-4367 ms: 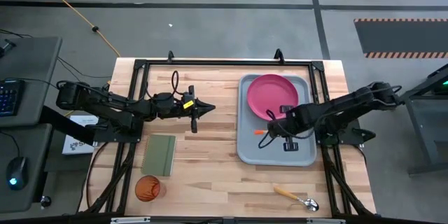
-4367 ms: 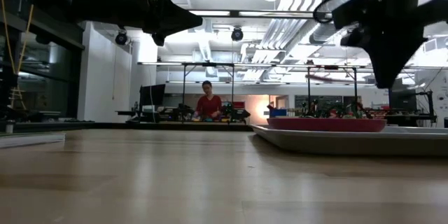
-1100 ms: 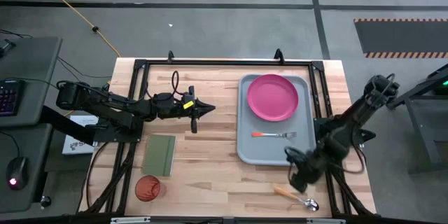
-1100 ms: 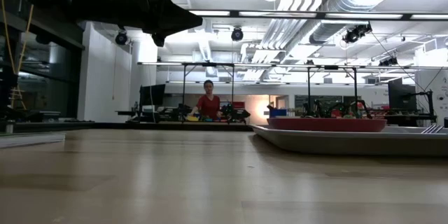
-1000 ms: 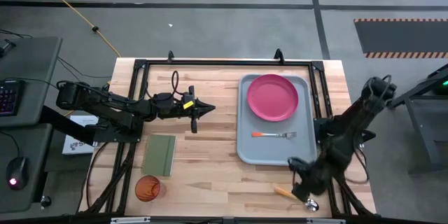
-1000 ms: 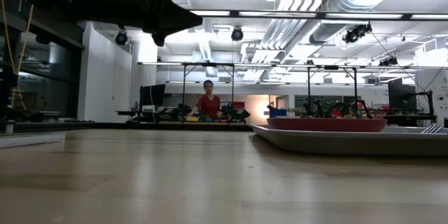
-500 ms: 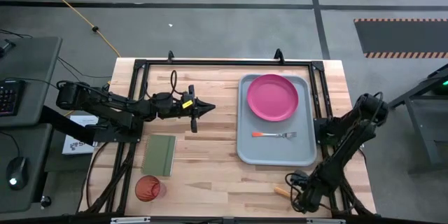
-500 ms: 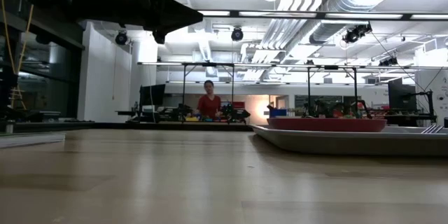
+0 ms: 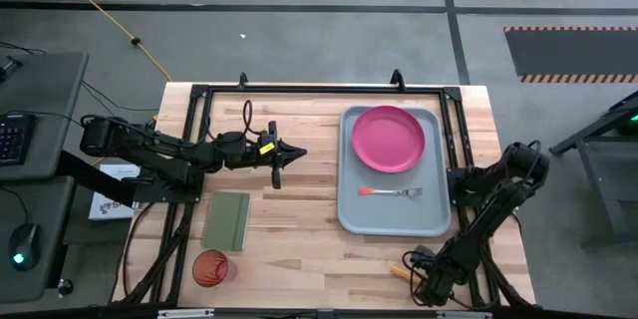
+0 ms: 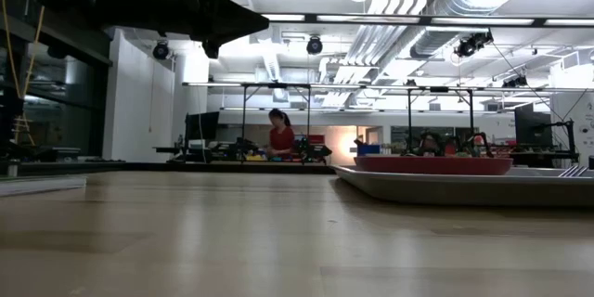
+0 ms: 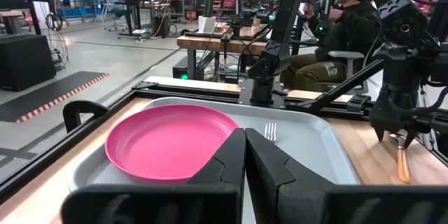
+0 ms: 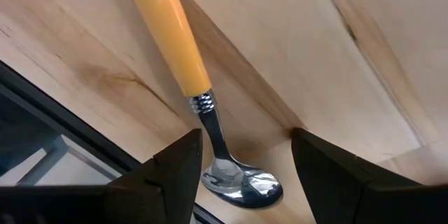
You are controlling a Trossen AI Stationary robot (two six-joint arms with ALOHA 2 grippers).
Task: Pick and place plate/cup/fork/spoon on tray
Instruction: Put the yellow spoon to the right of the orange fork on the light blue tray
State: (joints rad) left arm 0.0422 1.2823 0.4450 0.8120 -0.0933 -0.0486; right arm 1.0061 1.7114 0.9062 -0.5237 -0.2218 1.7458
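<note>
Silver and tan, the spoon [image 12: 203, 105] lies on the bare wood directly between the spread fingers of the right gripper [image 12: 241, 164]. The jaws stand open, one finger on either side of the bowl and lower neck, and neither appears to touch it yet. The bowl sits closest between the fingertips, while the handle runs away from them across the planks. In the high view this gripper [image 9: 431, 281] is down at the table's near edge, with only the tip of the spoon's handle [image 9: 397, 272] showing beside it.

Farther out from those jaws, the tray [image 9: 439, 221] already carries two of the four items: the plate [image 9: 388, 138] at its far end and the fork [image 9: 394, 192] lying across its middle, apart from the plate.

Well away from the right gripper, across the table, the cup [image 9: 210, 268] stands on the wood just beside a green notebook [image 9: 226, 219], not yet moved.

The left gripper [image 9: 286, 156] hangs over the middle of the table with its fingers [image 11: 273, 171] pressed together on nothing, pointing toward the tray.

By this reckoning the job is about half done. The spoon looks to be the item in hand, awaiting a close of the jaws and a carry to the tray, and the cup remains after that.
</note>
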